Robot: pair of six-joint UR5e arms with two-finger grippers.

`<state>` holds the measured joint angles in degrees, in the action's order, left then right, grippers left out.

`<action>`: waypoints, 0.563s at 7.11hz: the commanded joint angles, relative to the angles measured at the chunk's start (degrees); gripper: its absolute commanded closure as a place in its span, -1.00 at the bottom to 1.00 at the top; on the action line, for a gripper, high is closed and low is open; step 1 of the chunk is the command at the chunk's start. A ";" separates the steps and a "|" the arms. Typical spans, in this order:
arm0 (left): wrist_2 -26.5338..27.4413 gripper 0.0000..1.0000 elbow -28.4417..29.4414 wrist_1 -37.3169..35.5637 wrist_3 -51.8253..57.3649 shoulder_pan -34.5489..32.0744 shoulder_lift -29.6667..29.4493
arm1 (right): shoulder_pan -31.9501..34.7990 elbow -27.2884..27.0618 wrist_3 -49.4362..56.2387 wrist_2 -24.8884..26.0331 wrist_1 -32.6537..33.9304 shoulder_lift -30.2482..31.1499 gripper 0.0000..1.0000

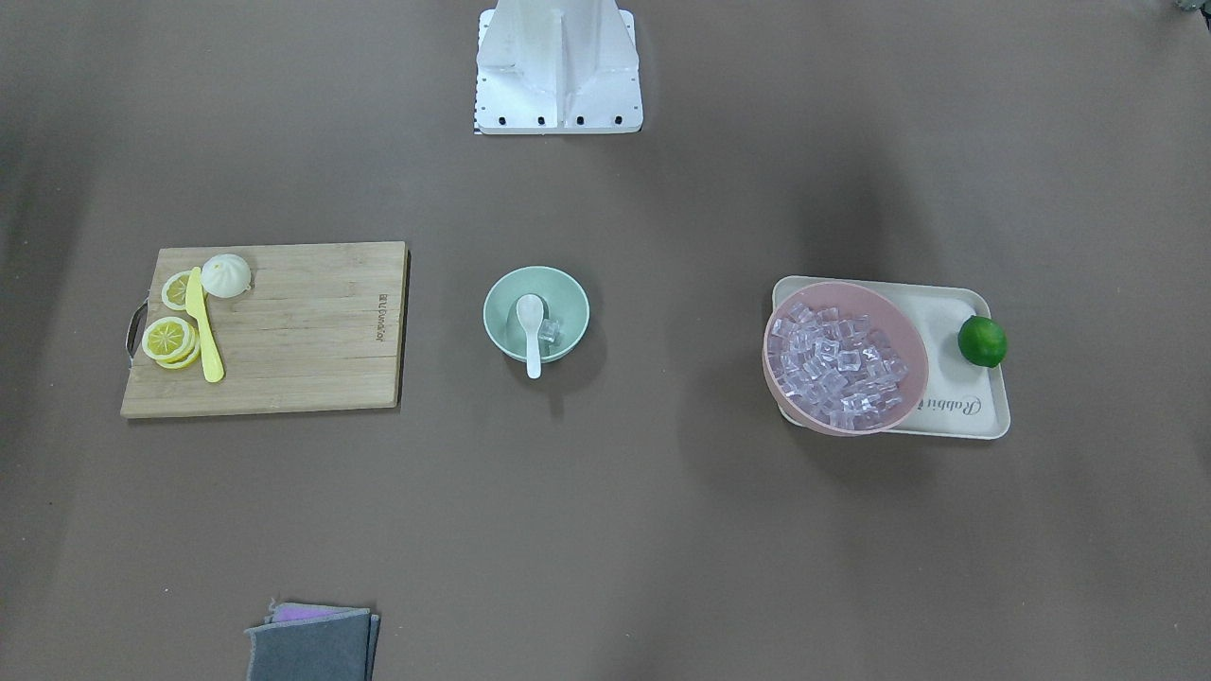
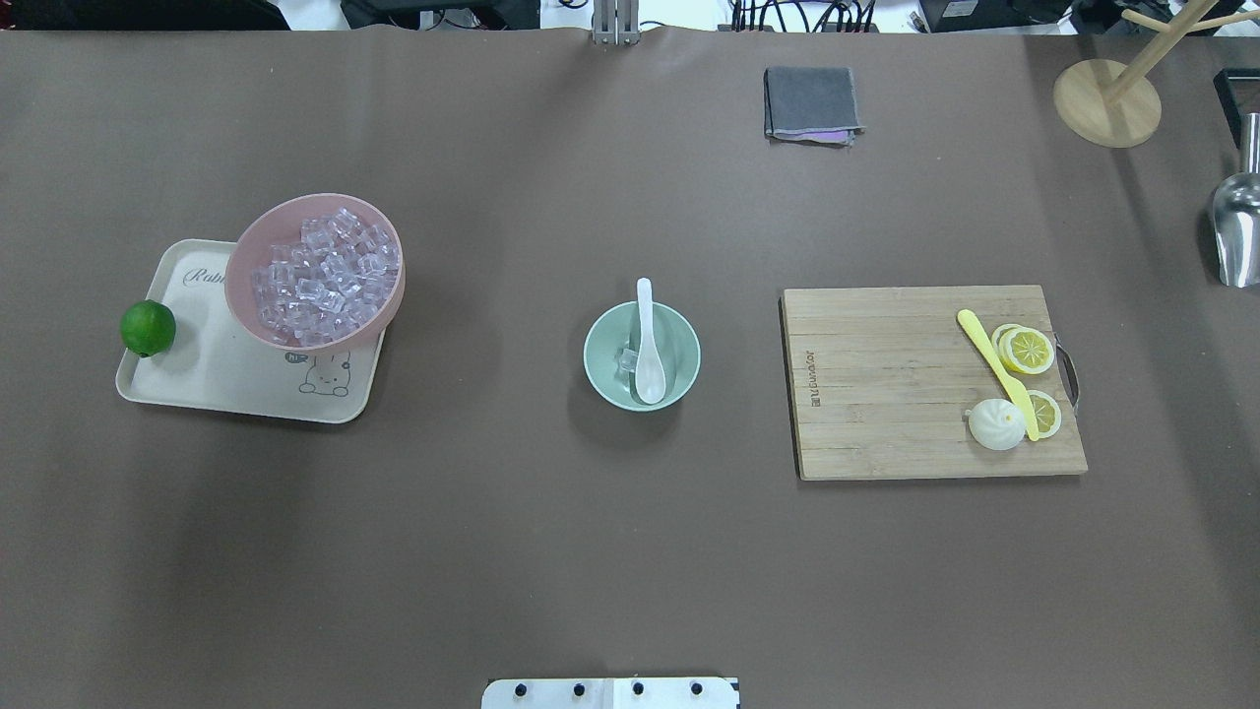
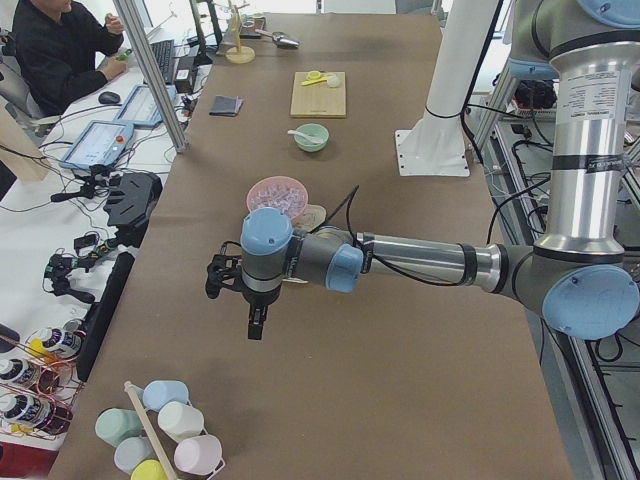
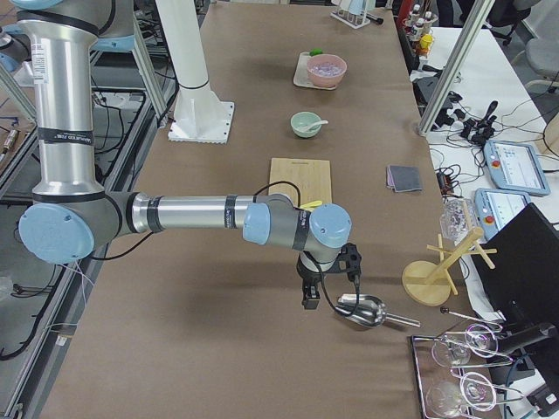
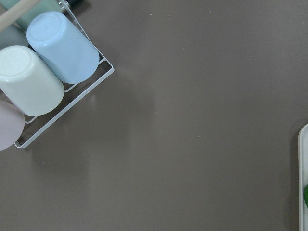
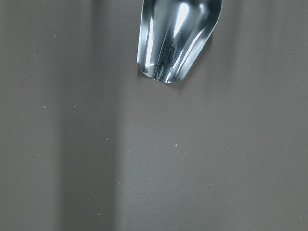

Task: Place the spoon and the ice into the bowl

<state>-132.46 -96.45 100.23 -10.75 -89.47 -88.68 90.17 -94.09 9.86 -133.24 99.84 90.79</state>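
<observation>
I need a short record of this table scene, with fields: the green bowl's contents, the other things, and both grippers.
green bowl: table centre, holds spoon and ice cube
spoon: scoop inside, handle over the rim
ice cube: inside, beside the spoon
pink bowl: full of ice, on tray with lime
cutting board: lemon slices, yellow knife
left gripper: near cups; open or shut, cannot tell
right gripper: beside metal scoop; cannot tell
task: looks done

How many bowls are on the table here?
2. The mint-green bowl in the middle holds the spoon and ice; the pink bowl, full of ice cubes, sits on the tray on the robot's left.
</observation>
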 commanded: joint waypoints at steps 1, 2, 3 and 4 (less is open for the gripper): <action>-0.08 -0.96 0.03 0.05 -0.24 0.17 0.09 | 0.00 -0.04 -0.37 -0.18 0.09 0.01 -1.00; 0.00 -0.96 0.12 0.05 -0.24 0.17 0.09 | 0.00 -0.13 -1.85 -0.36 0.00 0.01 -1.00; 0.09 -0.96 0.12 0.05 -0.24 0.17 0.09 | 0.00 -0.48 -2.73 -0.44 -0.09 0.09 -1.00; 0.09 -0.96 0.21 0.05 -0.24 0.17 0.09 | -0.08 -0.57 -2.74 -0.44 -0.09 0.09 -1.00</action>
<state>-132.40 -96.31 100.28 -10.98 -89.30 -88.60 90.16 -94.47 7.60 -133.62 99.79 90.85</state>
